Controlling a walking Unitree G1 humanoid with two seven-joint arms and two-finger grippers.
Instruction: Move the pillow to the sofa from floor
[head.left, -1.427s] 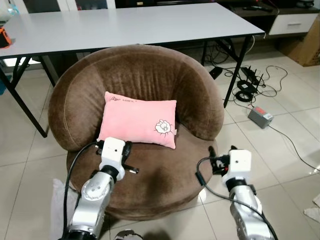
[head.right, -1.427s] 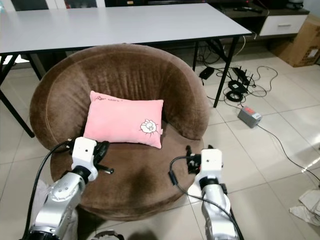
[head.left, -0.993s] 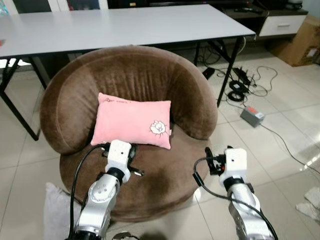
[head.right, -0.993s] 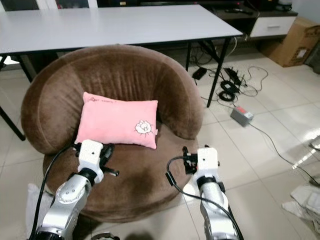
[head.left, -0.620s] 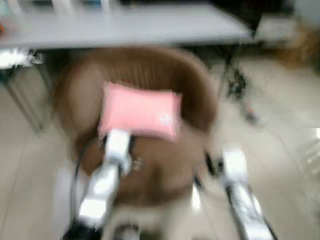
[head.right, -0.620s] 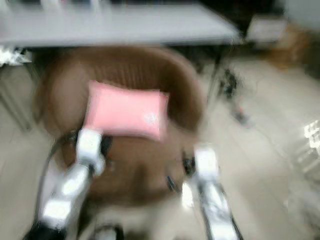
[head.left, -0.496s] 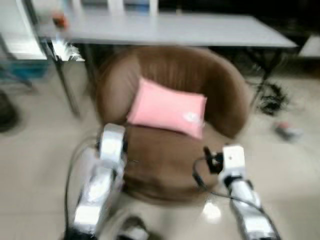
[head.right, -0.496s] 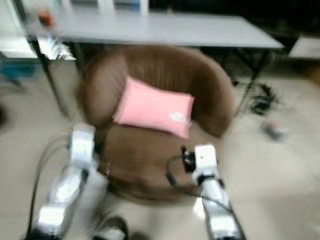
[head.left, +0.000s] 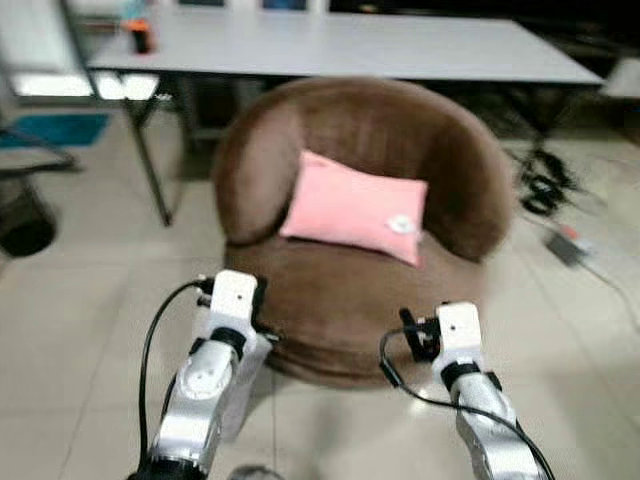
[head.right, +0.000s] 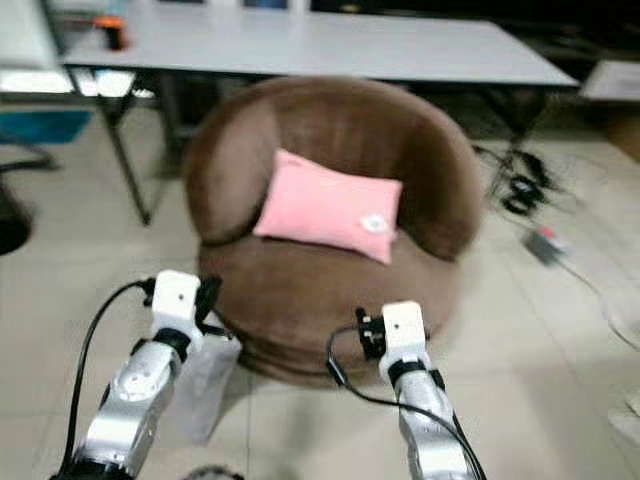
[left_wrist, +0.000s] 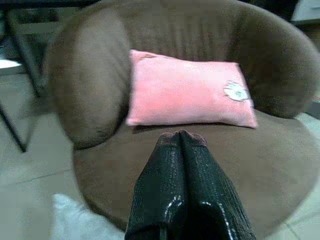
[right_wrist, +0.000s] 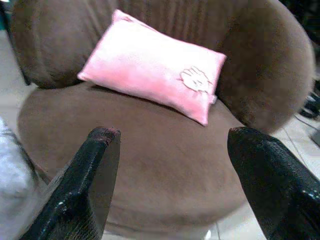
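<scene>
Pink pillow (head.left: 355, 208) on brown sofa (head.left: 365, 310), 12 o'clock of your pressed-together left gripper (left_wrist: 181, 137); right gripper (right_wrist: 172, 135) spread.

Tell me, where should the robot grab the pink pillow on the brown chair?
Probably a lower corner of the pink pillow, coming from the front. The pillow leans on the curved back of the brown chair, which walls off the rear and sides, so only the front is free. Its soft corners pinch easily. The right gripper is open and faces it; the left gripper is shut.
</scene>
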